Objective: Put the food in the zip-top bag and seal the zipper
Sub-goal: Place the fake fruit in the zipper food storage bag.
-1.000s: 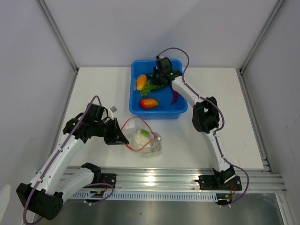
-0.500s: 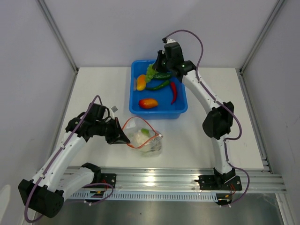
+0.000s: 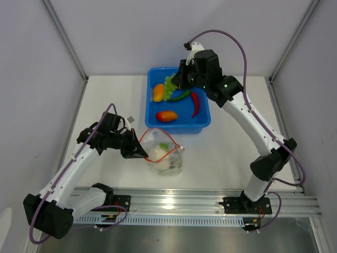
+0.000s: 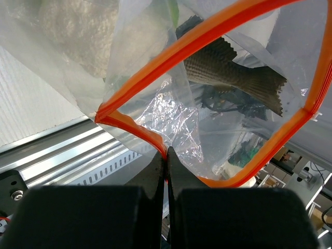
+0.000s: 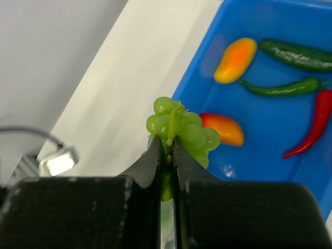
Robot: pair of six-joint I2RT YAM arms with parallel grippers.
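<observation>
Green toy grapes (image 5: 182,134) are pinched by their stem in my right gripper (image 5: 166,151). Its jaws are closed almost flat on that stem, and the bunch bulges just past the tips. From above, the right gripper (image 3: 176,83) holds the grapes (image 3: 168,87) in the air over the far left part of the blue tub (image 3: 204,122). They touch nothing but my fingers.

Below them in the tub lie the orange-yellow mango (image 5: 236,59), one green chili, a cucumber and (image 5: 282,88), the red chili (image 5: 311,124) and the red-orange fruit (image 5: 225,129). All of these are apart from my fingers.

My left gripper (image 4: 166,155) is closed tight on the zipper (image 4: 207,33), with the orange strip caught right between the tips on the near side of the mouth. From that pinch the strip loops away into a wide open ring. Through the clear zip-top bag (image 4: 174,119) I see the grey fish (image 4: 233,72) inside, beyond my fingertips.

From above, the left gripper (image 3: 139,154) grips the left edge of the bag (image 3: 174,164), which sits on the table (image 3: 105,100) just in front of the tub. The white cauliflower (image 3: 157,154) is inside it, close beside my tips.
</observation>
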